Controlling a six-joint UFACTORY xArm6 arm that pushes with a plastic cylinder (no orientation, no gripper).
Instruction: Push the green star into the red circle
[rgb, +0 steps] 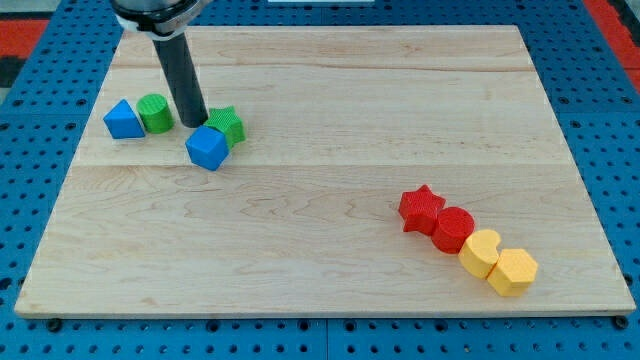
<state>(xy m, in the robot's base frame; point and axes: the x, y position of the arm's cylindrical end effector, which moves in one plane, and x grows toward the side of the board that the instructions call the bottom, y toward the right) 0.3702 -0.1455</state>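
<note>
Tip (195, 124) rests far left on table (320, 270), touching green star (228, 125) on its left, placed to shove it right toward red circle (453, 229); no gripper fitted, nothing held.

The worktop (330, 200) is pale wood with visible grain and plank seams, matt and smooth. It lies on a blue perforated base (50, 100) with a dull finish. The green star (228, 124) and green cylinder (154, 112) look like ribbed matt plastic. The red circle (453, 229) looks the same. The rod (183, 80) is dark, smooth and slightly glossy.
</note>
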